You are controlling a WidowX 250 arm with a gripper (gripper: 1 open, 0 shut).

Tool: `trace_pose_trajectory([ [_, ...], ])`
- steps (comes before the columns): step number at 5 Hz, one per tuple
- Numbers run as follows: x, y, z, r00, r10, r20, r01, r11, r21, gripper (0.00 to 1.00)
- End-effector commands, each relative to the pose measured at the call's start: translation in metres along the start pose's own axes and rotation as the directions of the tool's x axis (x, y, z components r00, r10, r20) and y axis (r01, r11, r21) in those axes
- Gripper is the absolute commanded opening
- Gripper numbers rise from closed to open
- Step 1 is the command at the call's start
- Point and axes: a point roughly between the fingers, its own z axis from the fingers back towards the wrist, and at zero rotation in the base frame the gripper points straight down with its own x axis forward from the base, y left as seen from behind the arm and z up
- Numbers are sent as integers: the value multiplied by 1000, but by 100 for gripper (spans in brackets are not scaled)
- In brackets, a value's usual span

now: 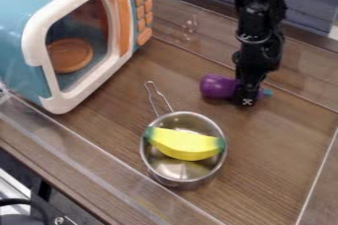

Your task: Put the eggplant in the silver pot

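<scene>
The purple eggplant [216, 86] lies on the wooden table right of centre, its purple body sticking out to the left of the fingers. My black gripper [248, 91] points straight down over its right end, and the fingers are closed around that end, with the teal stem showing just to their right. The silver pot [148, 156] stands in front, nearer the camera, with its wire handle [157, 99] pointing back. A yellow banana-like toy [185, 144] lies inside the pot and fills much of it.
A teal-and-white toy microwave [73, 32] stands at the back left with its door closed. A clear raised rim [79, 175] runs along the table's front edge. Bare wood lies between the eggplant and the pot.
</scene>
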Motion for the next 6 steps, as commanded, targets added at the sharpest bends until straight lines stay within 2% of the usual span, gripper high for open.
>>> trace_pose_trajectory([
  [1, 17, 15, 26, 997, -67, 43, 66, 998, 15, 0],
  [2, 14, 0, 56, 999, -3, 33, 2, 999, 36, 0],
  [3, -6, -30, 94, 996, 84, 16, -85, 994, 76, 0],
  [4, -36, -68, 121, 985, 173, 10, -173, 981, 88, 0],
  [5, -68, -94, 128, 986, 168, 11, -168, 984, 60, 0],
  [6, -78, -108, 119, 991, 132, 11, -132, 990, 45, 0],
])
